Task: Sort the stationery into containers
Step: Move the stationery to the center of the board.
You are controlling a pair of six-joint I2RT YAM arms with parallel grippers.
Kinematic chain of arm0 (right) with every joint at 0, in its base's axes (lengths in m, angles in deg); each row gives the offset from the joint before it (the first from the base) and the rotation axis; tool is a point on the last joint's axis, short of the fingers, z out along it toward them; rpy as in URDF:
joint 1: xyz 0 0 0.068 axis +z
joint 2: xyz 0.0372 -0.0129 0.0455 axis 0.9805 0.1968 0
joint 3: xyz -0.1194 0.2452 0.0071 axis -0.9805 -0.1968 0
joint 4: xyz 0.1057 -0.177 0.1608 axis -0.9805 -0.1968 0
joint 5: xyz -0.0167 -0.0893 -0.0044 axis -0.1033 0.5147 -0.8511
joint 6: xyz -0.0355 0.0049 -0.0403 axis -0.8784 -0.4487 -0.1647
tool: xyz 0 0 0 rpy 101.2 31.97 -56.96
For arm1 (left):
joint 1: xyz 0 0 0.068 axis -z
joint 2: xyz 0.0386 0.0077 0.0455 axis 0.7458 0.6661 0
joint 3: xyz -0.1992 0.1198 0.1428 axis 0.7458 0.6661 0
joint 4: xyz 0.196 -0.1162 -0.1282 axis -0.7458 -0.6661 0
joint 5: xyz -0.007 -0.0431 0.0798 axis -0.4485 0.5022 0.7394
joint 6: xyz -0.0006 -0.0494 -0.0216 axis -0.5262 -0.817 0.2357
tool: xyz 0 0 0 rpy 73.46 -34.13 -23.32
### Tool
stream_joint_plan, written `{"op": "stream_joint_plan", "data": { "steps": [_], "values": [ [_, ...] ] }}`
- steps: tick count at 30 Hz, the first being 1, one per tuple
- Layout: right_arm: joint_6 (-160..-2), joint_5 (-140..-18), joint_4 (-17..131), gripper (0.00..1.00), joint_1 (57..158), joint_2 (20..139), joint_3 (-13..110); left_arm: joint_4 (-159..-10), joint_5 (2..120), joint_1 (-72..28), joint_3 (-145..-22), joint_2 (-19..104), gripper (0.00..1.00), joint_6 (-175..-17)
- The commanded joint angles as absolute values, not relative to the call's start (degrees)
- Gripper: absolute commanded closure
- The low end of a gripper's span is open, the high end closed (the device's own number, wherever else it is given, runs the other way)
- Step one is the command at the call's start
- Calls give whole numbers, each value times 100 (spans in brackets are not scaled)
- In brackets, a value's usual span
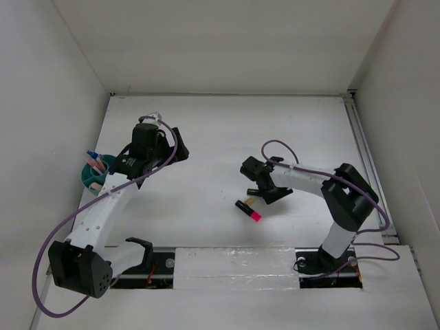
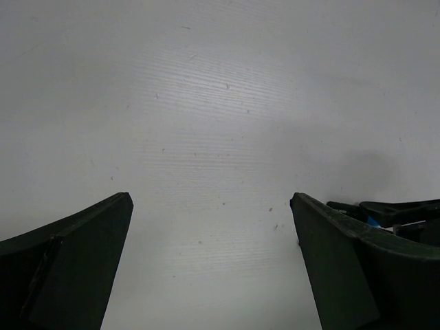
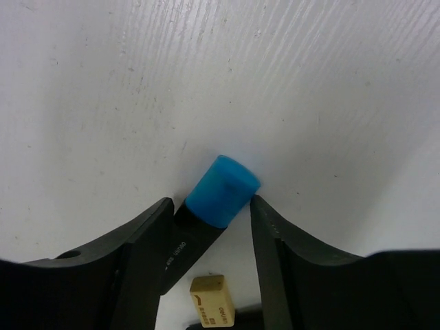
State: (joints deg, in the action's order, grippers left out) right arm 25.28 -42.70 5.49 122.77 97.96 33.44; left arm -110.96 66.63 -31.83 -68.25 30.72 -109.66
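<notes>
My right gripper (image 1: 263,187) is closing on a black marker with a blue cap (image 3: 221,191). The marker lies slanted between the fingers, its cap poking out past the tips (image 3: 211,201). A tan eraser-like bit (image 3: 212,301) lies just below it on the table and also shows in the top view (image 1: 251,201). A black marker with a pink end (image 1: 248,210) lies beside that bit. The round teal organizer (image 1: 93,180) stands at the left edge and holds a pink pen and a blue-capped pen. My left gripper (image 1: 180,152) is open and empty over bare table (image 2: 210,199), to the right of the organizer.
White walls close the table in on the left, the back and the right. A metal rail (image 1: 364,151) runs along the right edge. The arm bases and a clear strip (image 1: 234,265) sit at the near edge.
</notes>
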Motion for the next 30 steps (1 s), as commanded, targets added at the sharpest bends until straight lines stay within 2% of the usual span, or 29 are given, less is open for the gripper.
{"op": "stream_joint_plan", "data": {
  "steps": [1, 10, 19, 23, 26, 30],
  "values": [
    [5441, -4526, 1014, 48, 12207, 10146, 3070, -11070, 6705, -3188, -6781, 2923, 0, -10888],
    [5327, -4526, 1251, 50, 12207, 10199, 3009, -11070, 6705, -3188, -6781, 2923, 0, -10888],
    [4257, -4455, 2173, 50, 11970, 10251, 2842, -11070, 6705, -3188, -6781, 2923, 0, -10888],
    [3816, -4455, 2507, 68, 11759, 10313, 2842, -11070, 6757, -3188, -6781, 2923, 0, -10888],
    [3457, -4455, 2762, 77, 11706, 10375, 2789, -11070, 6757, -3188, -6781, 2923, 0, -10888],
    [2824, -4569, 3009, 81, 11557, 10567, 2789, -11070, 6757, -3188, -6781, 2923, 0, -10888]
  ]
}}
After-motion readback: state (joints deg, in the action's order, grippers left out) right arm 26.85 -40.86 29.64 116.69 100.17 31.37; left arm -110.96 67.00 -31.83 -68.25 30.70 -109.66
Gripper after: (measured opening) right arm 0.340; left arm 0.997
